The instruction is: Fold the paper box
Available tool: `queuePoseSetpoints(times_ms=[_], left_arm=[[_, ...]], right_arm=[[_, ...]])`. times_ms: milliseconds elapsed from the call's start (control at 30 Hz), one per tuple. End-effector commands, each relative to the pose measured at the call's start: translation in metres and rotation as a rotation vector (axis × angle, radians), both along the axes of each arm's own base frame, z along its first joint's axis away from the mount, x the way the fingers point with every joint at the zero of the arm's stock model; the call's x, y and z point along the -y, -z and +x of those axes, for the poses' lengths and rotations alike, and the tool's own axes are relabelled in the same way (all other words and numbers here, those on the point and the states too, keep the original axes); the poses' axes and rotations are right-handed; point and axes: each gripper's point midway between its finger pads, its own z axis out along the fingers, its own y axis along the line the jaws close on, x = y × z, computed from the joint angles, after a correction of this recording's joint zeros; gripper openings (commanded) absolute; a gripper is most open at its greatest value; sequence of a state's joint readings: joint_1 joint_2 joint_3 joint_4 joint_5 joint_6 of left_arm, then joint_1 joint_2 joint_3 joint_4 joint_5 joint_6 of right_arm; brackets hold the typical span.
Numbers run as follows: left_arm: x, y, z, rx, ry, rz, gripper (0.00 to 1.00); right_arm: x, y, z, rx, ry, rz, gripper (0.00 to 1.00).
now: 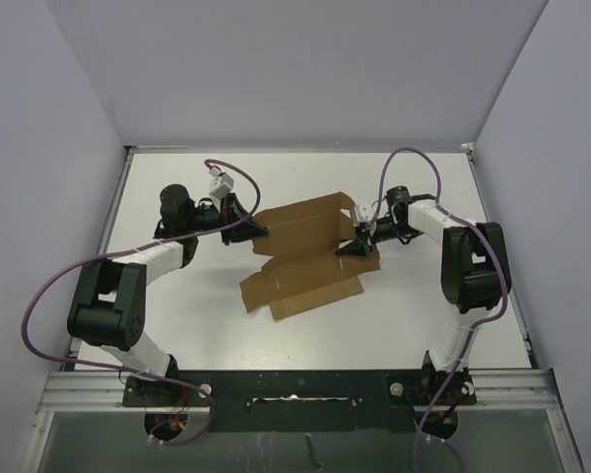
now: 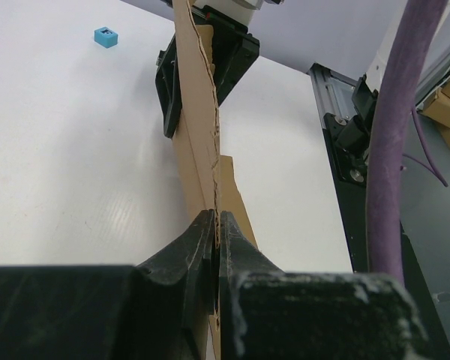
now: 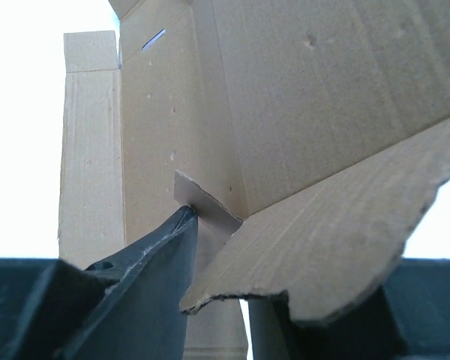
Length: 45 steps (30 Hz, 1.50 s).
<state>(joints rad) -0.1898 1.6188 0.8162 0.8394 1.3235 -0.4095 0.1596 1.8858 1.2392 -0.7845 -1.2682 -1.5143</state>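
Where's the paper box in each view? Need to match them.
Top external: paper box at centre, between left gripper and right gripper.
Left wrist: edge-on up the middle, pinched in the left gripper at the bottom.
Right wrist: fills most of the frame.
Shared landmark: right gripper on the box's edge, top of the left wrist view, its finger low in its own.

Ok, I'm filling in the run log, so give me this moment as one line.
paper box: not yet folded | left hand: shut on its edge | right hand: astride opposite edge, grip unclear
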Motion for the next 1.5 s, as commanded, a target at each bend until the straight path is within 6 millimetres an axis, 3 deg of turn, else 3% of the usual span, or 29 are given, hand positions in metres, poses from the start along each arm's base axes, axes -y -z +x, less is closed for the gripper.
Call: queuePoseSetpoints(times_ms=[0,267,400,467,667,833,967,1067,1267,1367,1467], left_arm=[[0.001,-0.025,-0.001,0.118,0.017,-0.018,0.0],[0.002,-0.025,0.0,0.119,0.009,-0.017,0.0],[0.001,-0.025,0.001,0.122,0.001,-0.014,0.0],[0.0,-0.026,0.001,0.125,-0.005,-0.014,0.01],[-0.003,-0.032,0.003,0.121,-0.02,-0.019,0.23],[-0.002,-0.037,0.001,0.11,-0.018,-0.027,0.35],[0.0,-0.037,0.001,0.098,-0.016,-0.026,0.37],[0.004,-0.035,0.002,0.087,-0.025,-0.012,0.32],[0.014,-0.028,0.001,0.09,-0.04,0.037,0.03],[0.017,-0.029,-0.001,0.11,-0.035,0.042,0.0],[0.011,-0.034,0.002,0.173,-0.078,0.052,0.0]], right_arm=[[-0.007,-0.03,0.002,0.097,-0.018,0.044,0.3],[-0.008,-0.03,0.003,0.086,-0.006,0.042,0.14],[-0.005,-0.03,0.003,0.079,-0.002,0.034,0.01],[-0.004,-0.031,0.003,0.075,-0.001,0.034,0.0],[0.001,-0.03,0.002,0.057,0.002,0.029,0.0],[0.001,-0.031,0.002,0.054,-0.001,0.028,0.0],[0.001,-0.031,0.003,0.053,0.003,0.022,0.0],[0.001,-0.03,0.003,0.051,0.003,0.02,0.0],[0.0,-0.031,0.003,0.051,0.004,0.015,0.0],[0.001,-0.031,0.002,0.047,0.004,0.008,0.0],[0.008,-0.036,0.004,0.046,0.027,-0.023,0.27]])
